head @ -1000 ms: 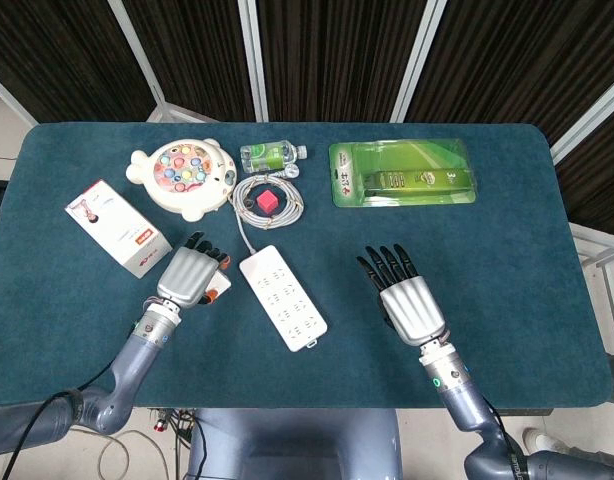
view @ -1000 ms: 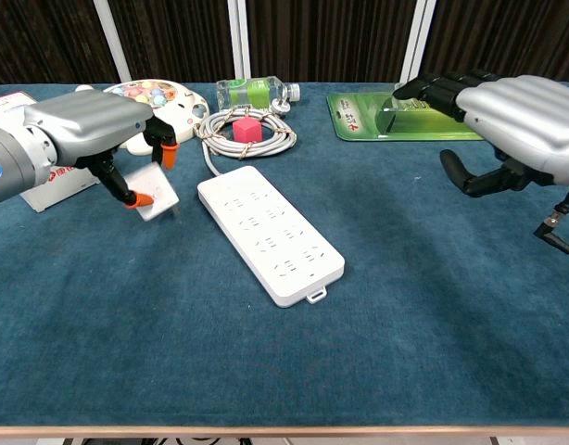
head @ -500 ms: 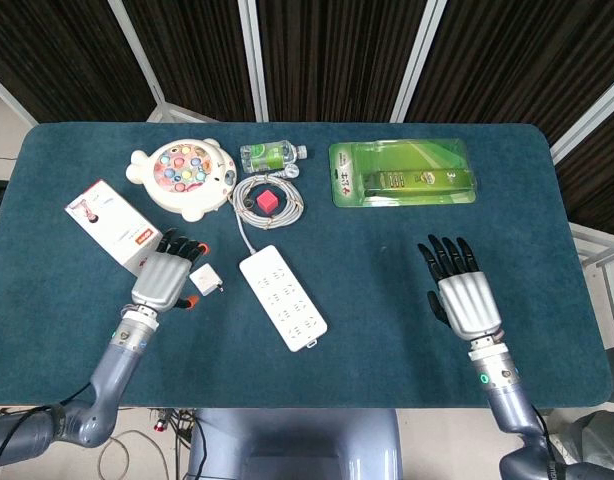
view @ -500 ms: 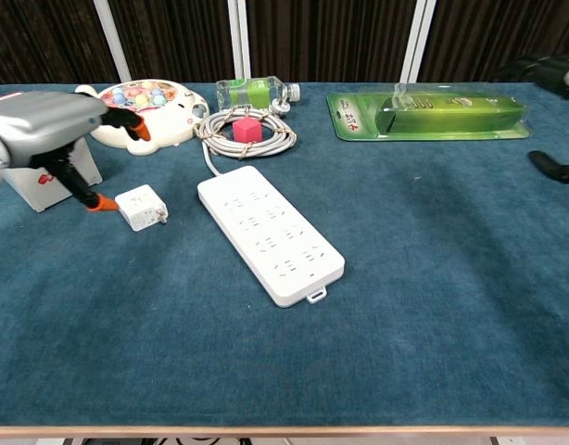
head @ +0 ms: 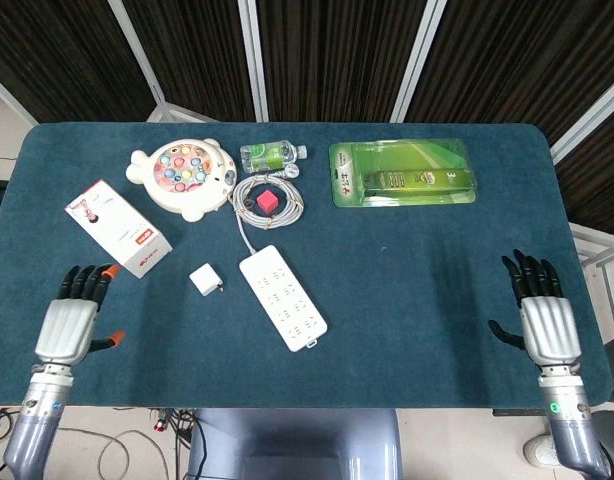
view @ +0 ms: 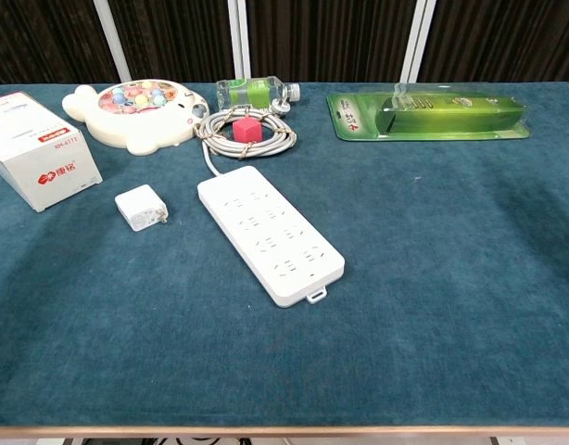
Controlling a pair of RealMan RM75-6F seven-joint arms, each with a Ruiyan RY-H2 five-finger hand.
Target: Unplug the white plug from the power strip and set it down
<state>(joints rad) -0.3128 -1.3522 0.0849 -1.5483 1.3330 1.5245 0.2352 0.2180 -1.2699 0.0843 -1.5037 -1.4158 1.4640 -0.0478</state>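
The white plug [head: 205, 280] [view: 142, 206] lies on the blue table, just left of the white power strip [head: 282, 297] [view: 270, 231] and apart from it. No socket of the strip has anything in it. My left hand [head: 71, 320] is at the table's near left edge, fingers spread, holding nothing. At the near right edge my right hand [head: 545, 313] is likewise spread and holds nothing. Neither hand shows in the chest view.
The strip's coiled cable [head: 270, 197] with a pink cube [view: 246, 129] lies behind it. A round toy [head: 183, 172], a plastic bottle [head: 271, 154], a green blister pack [head: 402, 173] and a white-red box [head: 117, 228] stand along the back and left.
My left hand let go of the plug, left it on the table and drew back to the near left edge. My right hand withdrew to the near right edge.
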